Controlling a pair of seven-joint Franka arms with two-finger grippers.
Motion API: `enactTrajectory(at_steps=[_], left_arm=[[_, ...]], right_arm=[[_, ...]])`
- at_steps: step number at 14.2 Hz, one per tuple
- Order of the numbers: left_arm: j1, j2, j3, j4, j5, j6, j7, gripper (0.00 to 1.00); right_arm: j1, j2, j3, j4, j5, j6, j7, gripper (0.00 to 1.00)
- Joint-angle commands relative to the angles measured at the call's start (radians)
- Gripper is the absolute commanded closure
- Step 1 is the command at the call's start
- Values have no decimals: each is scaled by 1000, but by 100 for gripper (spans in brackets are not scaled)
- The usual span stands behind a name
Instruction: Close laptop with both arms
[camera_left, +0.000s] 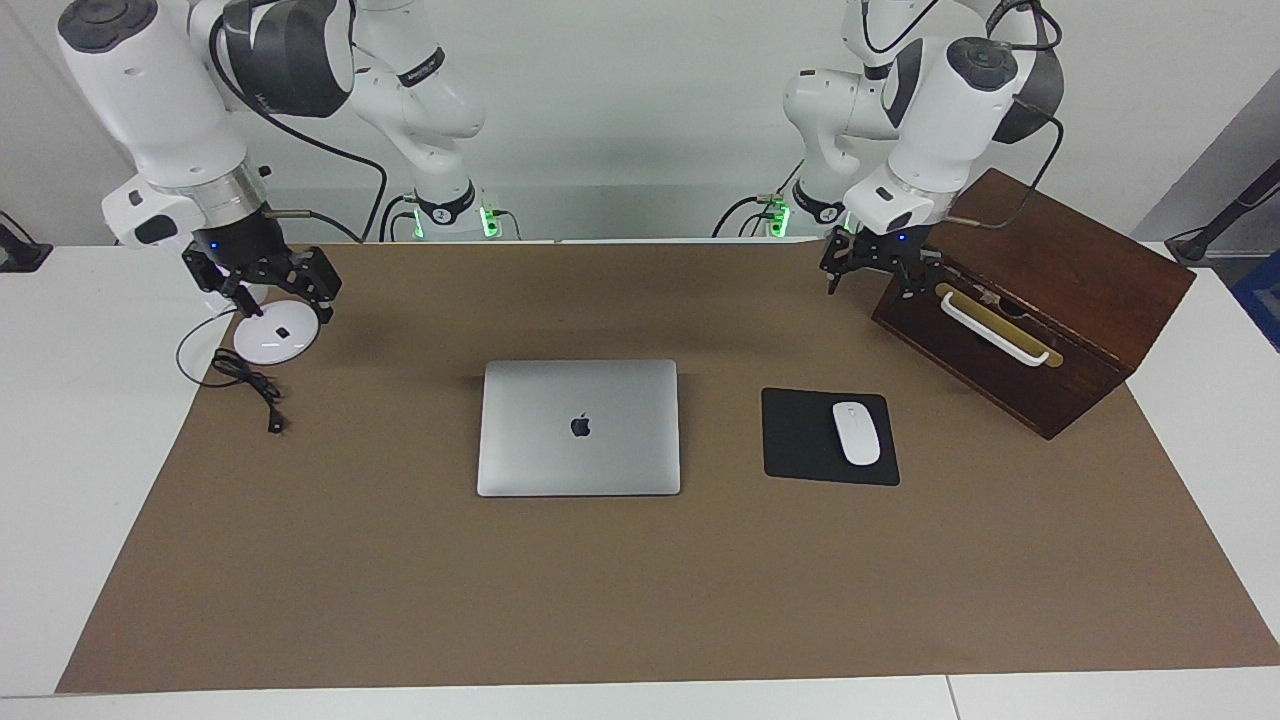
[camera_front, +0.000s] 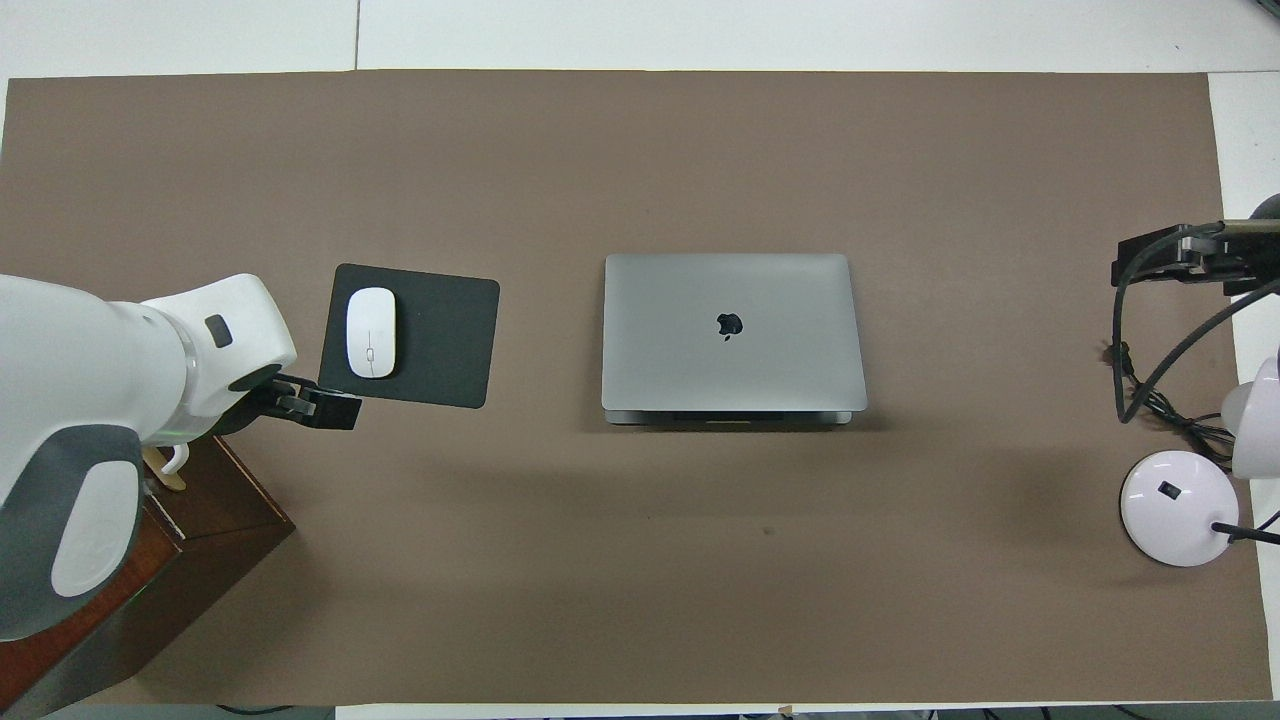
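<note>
Already the laptop (camera_left: 578, 428) lies lid-up mid-surface, long axis toward either end, equally apart from the left pincer (camera_left: 880, 265) and right pincer (camera_left: 268, 285); neither's finger gap can be told.

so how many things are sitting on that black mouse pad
1: a white mouse lies on the mouse pad, on the half toward the left arm's end of the table, beside the closed laptop.

Laptop (camera_left: 578, 428) silver-grey, dark logo. Mouse pad (camera_left: 800, 436) black; mouse (camera_left: 856, 432) white. Box (camera_left: 1060, 300) dark brown wood. Bench (camera_left: 640, 590) cover plain brown.
</note>
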Motion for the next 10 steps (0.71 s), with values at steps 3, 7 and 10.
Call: enactTrajectory(at_steps=[3,7,10], left_arm=[[133,-11,-9,39,6,-16,20,0],[262,-2,-10,78,6,-28,19,0],[269,7,-9,125,6,-32,8,0]], right_arm=[[-19,-22,12,-22,3,-4,6,0],[-18,-22,12,-19,3,-3,6,0],[-19,-22,12,-19,3,-3,8,0]])
